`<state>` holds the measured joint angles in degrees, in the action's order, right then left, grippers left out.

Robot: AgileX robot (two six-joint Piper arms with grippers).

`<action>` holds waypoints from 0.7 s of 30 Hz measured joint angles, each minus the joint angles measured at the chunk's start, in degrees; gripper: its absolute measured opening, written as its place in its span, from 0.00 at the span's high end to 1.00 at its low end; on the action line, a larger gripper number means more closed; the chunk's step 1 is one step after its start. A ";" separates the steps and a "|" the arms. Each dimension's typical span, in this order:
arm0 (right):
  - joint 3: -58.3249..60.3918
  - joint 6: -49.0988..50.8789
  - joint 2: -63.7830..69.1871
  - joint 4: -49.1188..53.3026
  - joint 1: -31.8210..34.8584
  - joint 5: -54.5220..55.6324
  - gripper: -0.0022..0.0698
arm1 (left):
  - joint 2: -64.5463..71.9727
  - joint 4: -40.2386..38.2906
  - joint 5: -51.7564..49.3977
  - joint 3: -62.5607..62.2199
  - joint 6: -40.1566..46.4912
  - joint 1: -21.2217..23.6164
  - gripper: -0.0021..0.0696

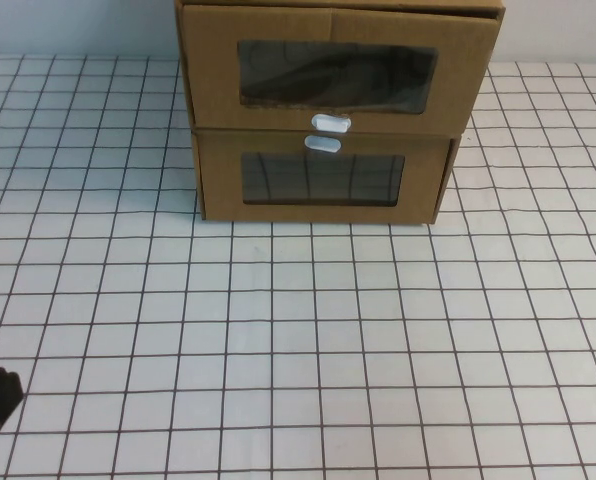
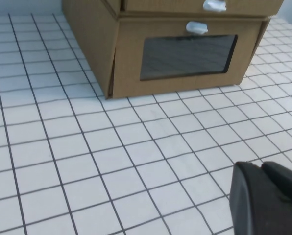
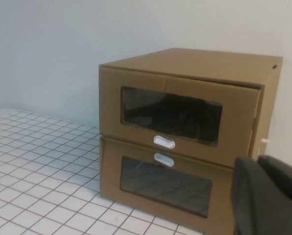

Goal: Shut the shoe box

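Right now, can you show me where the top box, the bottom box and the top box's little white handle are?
shoe box (image 1: 278, 28): high view, cardboard front above the window.
bottom box (image 1: 221, 180): high view, cardboard beside its window.
white pull tab (image 1: 330, 123): high view, tab's middle.

Lab-like: gridded table (image 1: 278, 340), blank wall (image 3: 48, 49)

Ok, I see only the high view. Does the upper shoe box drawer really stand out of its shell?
Observer: Yes. In the right wrist view, the shoe box front stands forward of its shell's side edge.
Operator: I cannot find the right pincer.
Observer: The right pincer is high, in front of the boxes, touching nothing. The left pincer is low over the grid table, apart from the lower box.
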<state>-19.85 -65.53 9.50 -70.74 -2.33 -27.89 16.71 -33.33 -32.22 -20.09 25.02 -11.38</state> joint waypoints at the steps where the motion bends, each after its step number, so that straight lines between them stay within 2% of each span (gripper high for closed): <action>1: 0.20 0.00 0.00 0.00 0.00 0.00 0.99 | 0.00 0.00 0.00 0.41 0.00 0.00 0.97; 15: 0.60 0.00 0.00 -0.25 0.00 -3.29 0.99 | -0.22 0.38 0.12 1.01 0.00 0.00 0.97; 18: 0.60 0.00 0.00 -0.25 0.00 -3.40 0.99 | -2.93 4.76 0.27 1.52 -0.32 0.00 0.97; 21: 0.60 0.00 0.00 -0.25 0.00 -3.49 0.99 | -5.94 13.98 3.95 3.61 -3.34 0.00 0.97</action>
<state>-19.25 -65.53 9.50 -70.99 -2.33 -31.38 10.77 -19.35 -28.28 -16.48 21.68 -11.38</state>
